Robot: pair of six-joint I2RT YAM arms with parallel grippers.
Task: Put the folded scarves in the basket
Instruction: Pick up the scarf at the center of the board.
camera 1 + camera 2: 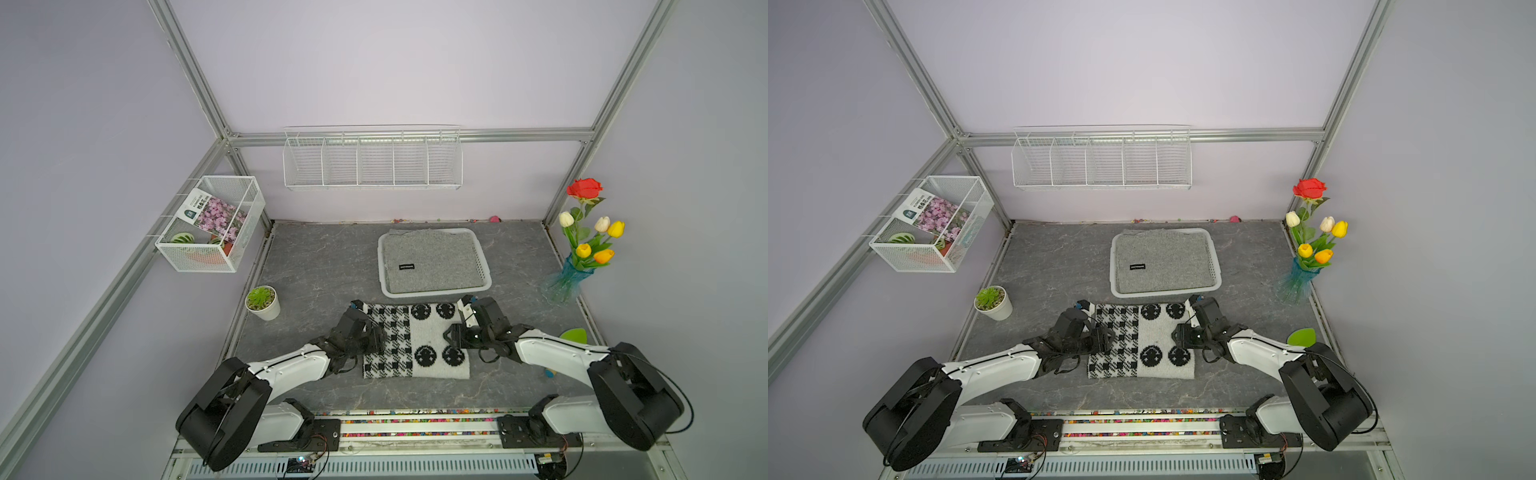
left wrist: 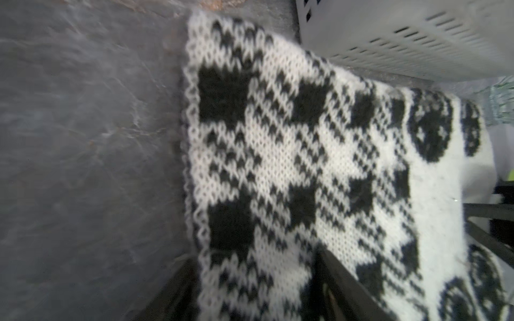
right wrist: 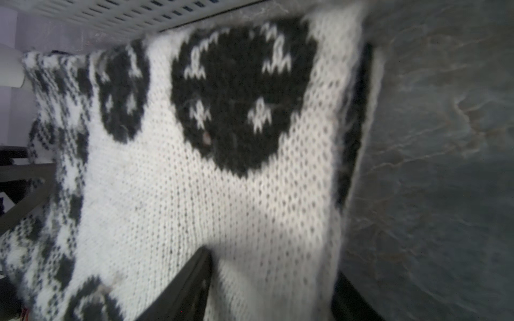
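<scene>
Black-and-white scarf (image 1: 415,340) lies flat just 6 o'clock of the basket (image 1: 436,293). Left gripper (image 2: 250,258) sits at its 9 o'clock edge, right gripper (image 3: 274,264) at 3 o'clock, both with fingers (image 2: 342,280) apart over it.

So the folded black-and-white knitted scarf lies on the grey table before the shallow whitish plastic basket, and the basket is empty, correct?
Not empty: the whitish plastic basket holds a folded grey cloth with a black label, as both top views show. The black-and-white knitted scarf does lie on the grey table before it.
</scene>
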